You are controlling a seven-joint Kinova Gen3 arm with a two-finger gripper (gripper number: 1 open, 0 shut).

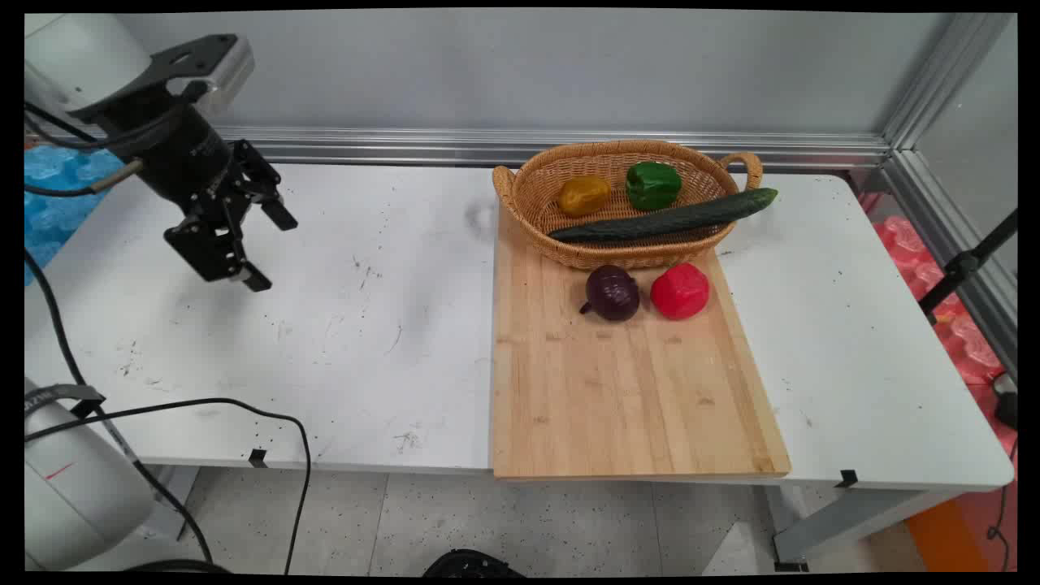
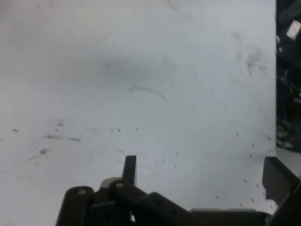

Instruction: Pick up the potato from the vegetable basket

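Note:
My black gripper (image 1: 272,252) hangs open above the left part of the white table (image 1: 366,325), holding nothing and far from the vegetables. In the hand view its fingertips (image 2: 130,168) stand wide apart over bare, scuffed table surface (image 2: 141,94). At the right, a wicker basket (image 1: 528,199) holds a yellow pepper (image 1: 583,195), a green pepper (image 1: 652,184) and a long cucumber (image 1: 666,218) that juts over its right rim. In front of the basket, a purple onion (image 1: 612,293) and a red pomegranate (image 1: 679,291) sit side by side on a wooden cutting board (image 1: 626,390).
Black cables (image 1: 203,404) trail over the table's front left corner. A metal rail (image 1: 487,146) runs along the wall behind the table. The table's edge (image 2: 275,94) shows at the right of the hand view.

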